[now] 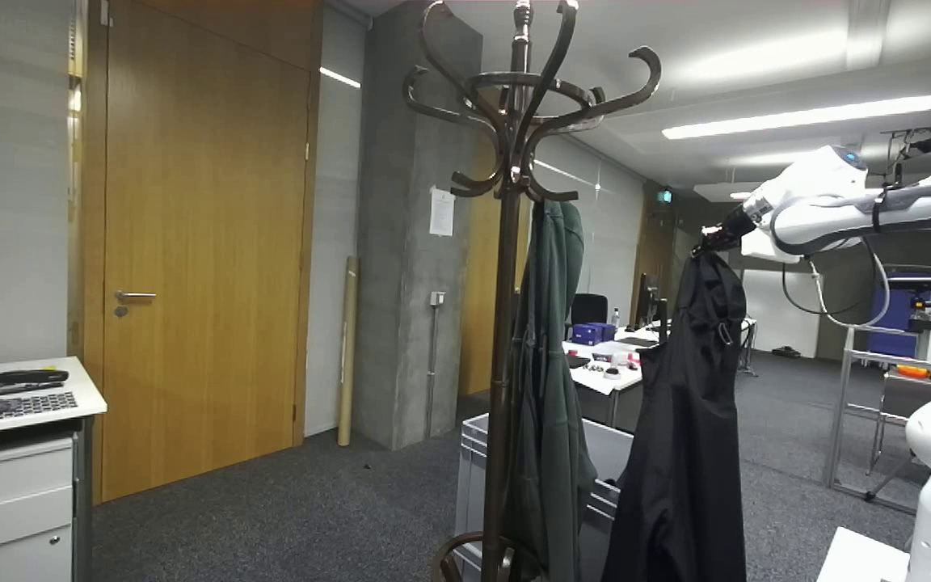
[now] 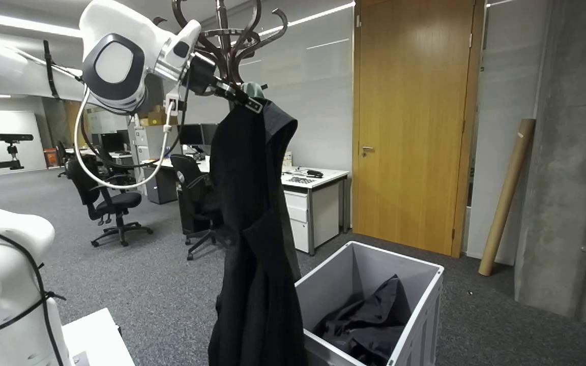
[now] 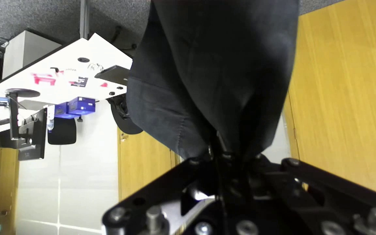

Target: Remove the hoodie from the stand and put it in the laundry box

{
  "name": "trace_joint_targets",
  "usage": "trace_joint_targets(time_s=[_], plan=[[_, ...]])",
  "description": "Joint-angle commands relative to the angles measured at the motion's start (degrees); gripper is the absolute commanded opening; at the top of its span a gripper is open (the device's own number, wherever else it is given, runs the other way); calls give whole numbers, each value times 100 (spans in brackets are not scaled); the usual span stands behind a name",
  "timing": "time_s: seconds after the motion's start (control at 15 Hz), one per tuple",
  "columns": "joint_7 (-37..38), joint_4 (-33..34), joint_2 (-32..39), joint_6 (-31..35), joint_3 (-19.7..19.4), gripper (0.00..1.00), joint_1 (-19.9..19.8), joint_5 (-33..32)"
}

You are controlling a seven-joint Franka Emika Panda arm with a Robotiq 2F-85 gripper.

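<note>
The fingers (image 2: 254,104) are gripping the hoodie (image 2: 257,231), off the stand (image 1: 503,323); in an exterior view the box (image 2: 427,325) is sitting at its four o'clock. Hanging long, the hoodie could be snagging the box if carried low.

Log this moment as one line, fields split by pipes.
gripper: shut on hoodie | hoodie: hanging, off stand | green coat: on stand | box: dark cloth inside | pending: hoodie into box
</note>
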Motion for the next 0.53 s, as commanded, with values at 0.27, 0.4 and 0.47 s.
trace_joint_targets(time_s=[0.27, 0.4, 0.47], plan=[[33, 981, 1155, 1233, -47, 1, -224, 238], [146, 1387, 1528, 1397, -57, 1, -393, 332], [191, 1568, 1698, 1470, -49, 1, -466, 367]])
